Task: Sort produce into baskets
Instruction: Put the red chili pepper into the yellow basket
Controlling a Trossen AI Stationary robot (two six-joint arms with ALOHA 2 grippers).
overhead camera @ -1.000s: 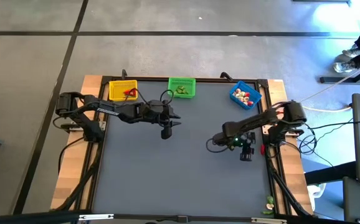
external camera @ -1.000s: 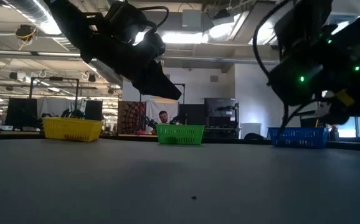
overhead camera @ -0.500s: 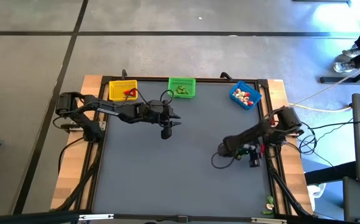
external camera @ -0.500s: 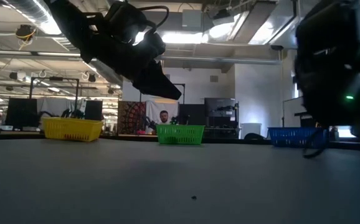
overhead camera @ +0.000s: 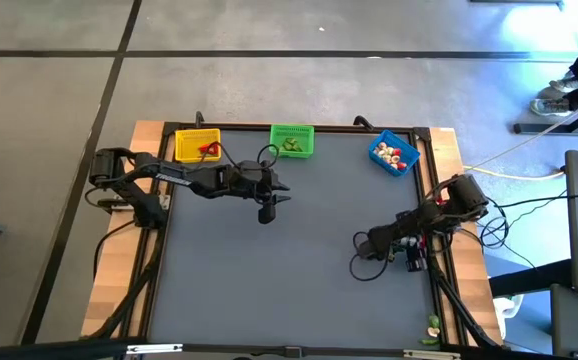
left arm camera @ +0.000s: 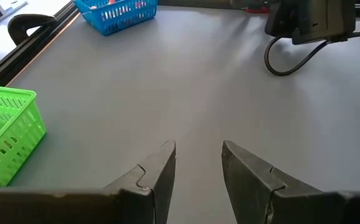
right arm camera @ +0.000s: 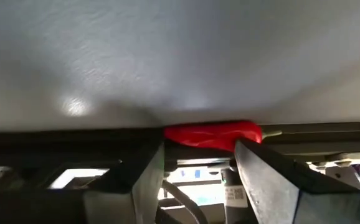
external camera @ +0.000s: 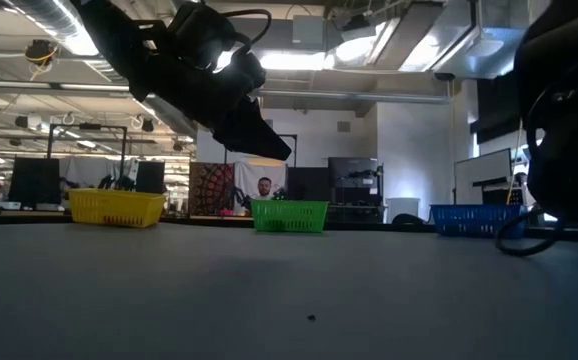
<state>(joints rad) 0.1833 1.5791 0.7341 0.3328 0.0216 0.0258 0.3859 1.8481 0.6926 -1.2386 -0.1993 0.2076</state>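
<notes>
Grey desk with a wood border, seen from above, three baskets along its far edge. Left arm reaches in over the desk near the green basket; left gripper hangs above bare desk, jaws a little apart, nothing between them. Right arm is folded low at the desk's right edge; right gripper points at the edge rail, jaws spread on either side of a red pepper lying against the rail, not visibly closed on it. Yellow basket at far left holds a red piece. Green basket in the middle holds green pieces. Blue basket at far right, turned at an angle, holds mixed red and cream pieces. Small green pieces sit on the grey desk top at the near right corner.
</notes>
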